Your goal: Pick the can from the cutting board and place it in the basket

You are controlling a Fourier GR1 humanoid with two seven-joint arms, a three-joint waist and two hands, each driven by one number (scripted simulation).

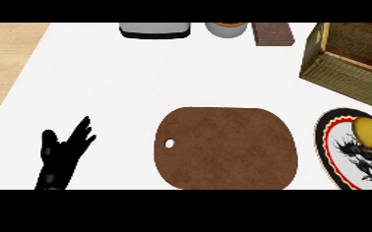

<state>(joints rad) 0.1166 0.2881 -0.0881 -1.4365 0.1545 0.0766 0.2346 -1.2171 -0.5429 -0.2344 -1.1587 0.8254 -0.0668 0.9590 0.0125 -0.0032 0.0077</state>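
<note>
the left hand (64, 152) shows at the lower left of the head view, resting over the white bench (109, 88), fingers straight and pointing up and a little to the right, thumb spread to the left. it holds nothing and touches none of the things on the bench.

the brown cutting board (227, 148) lies flat in the lower middle, rounded at its corners, with a small hole near its left edge. its top is bare brown all over (no can shows on it, or anywhere else in this view, so where the can is cannot be told from here). the hand is well apart from the board, to its left.

the woven basket (341, 59) sits at the upper right, cut by the right edge, turned at an angle, with its dark inside partly showing. below it, just right of the board, a plate (335, 150) with a red and black rim runs off the right edge; a yellow rounded thing (363, 128) rests on it, only partly in view.

along the far edge stand a grey and black object (155, 30), a grey bowl-like vessel (226, 29) and a brown block (272, 33), all cut by the top.
</note>
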